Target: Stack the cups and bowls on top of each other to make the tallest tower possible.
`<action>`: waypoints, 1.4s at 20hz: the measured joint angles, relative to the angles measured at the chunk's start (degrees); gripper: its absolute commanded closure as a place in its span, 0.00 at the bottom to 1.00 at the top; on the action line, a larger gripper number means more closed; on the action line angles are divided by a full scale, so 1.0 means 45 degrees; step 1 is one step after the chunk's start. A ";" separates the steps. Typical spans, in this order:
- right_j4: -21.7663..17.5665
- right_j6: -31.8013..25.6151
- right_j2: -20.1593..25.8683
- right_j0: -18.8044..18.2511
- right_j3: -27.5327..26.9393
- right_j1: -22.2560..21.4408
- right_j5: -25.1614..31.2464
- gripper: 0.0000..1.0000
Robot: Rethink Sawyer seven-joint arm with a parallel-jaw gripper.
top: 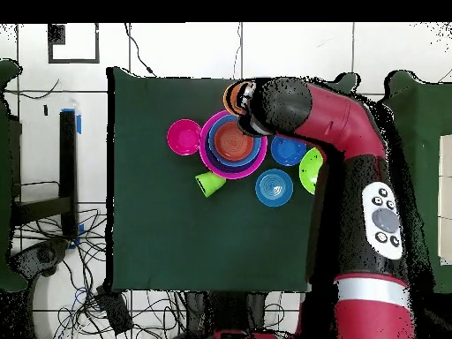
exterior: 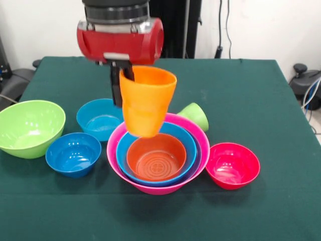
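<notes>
My gripper (exterior: 123, 84) is shut on the rim of the orange cup (exterior: 147, 102), one finger inside and one outside. It holds the cup mouth-up and slightly tilted, above the tower's front rim. The tower is a big pink bowl (exterior: 193, 166) with a purple bowl, a sky blue bowl (exterior: 186, 143) and an orange bowl (exterior: 156, 158) nested in it. In the overhead view the tower (top: 233, 144) lies beside the arm (top: 291, 108), and the orange cup (top: 235, 95) shows partly. The lime green cup (exterior: 195, 115) lies on its side behind the tower.
A lime green bowl (exterior: 30, 128), a teal bowl (exterior: 99, 119) and a dark blue bowl (exterior: 73, 153) stand left of the tower. A red-pink bowl (exterior: 232, 164) stands to its right. All rest on a green tablecloth (exterior: 251, 95).
</notes>
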 measured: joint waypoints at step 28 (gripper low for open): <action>0.0466 0.0002 -0.0227 -0.0176 0.0335 0.1445 -0.0579 1.00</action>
